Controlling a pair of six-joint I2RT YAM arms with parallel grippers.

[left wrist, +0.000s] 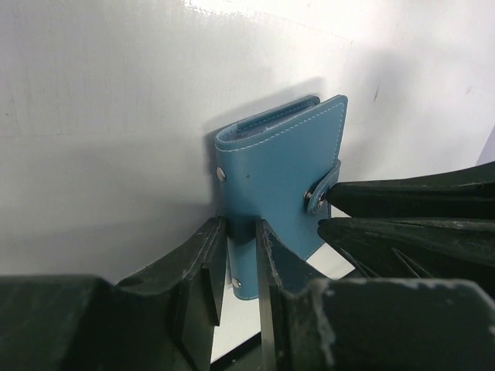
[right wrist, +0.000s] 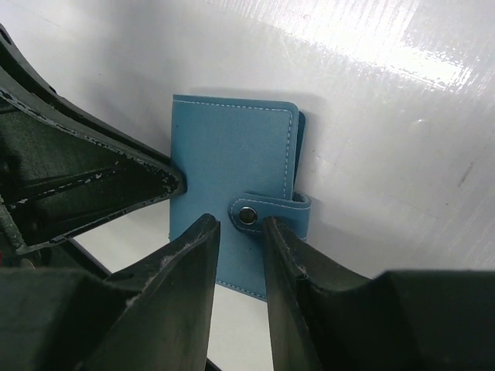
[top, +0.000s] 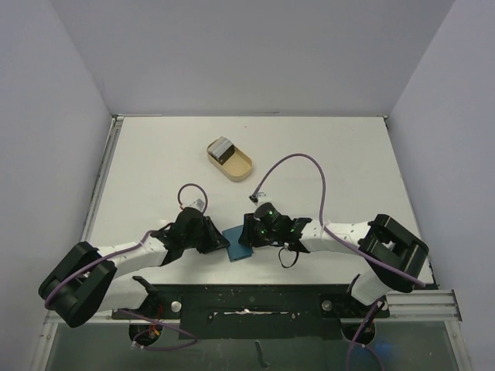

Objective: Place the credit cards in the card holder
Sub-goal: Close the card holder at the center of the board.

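The left gripper (left wrist: 241, 232) pinches the card holder (left wrist: 271, 170); the right gripper (right wrist: 238, 226) narrowly straddles its snap (right wrist: 247, 215), grip unclear.

No legible text, no labels (card holder (right wrist: 232, 162) unmarked)

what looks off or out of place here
Nothing stands out. The card holder lies snapped shut between the left pincer and the right pincer; the credit cards sit in the tan tray. No spill or damage.
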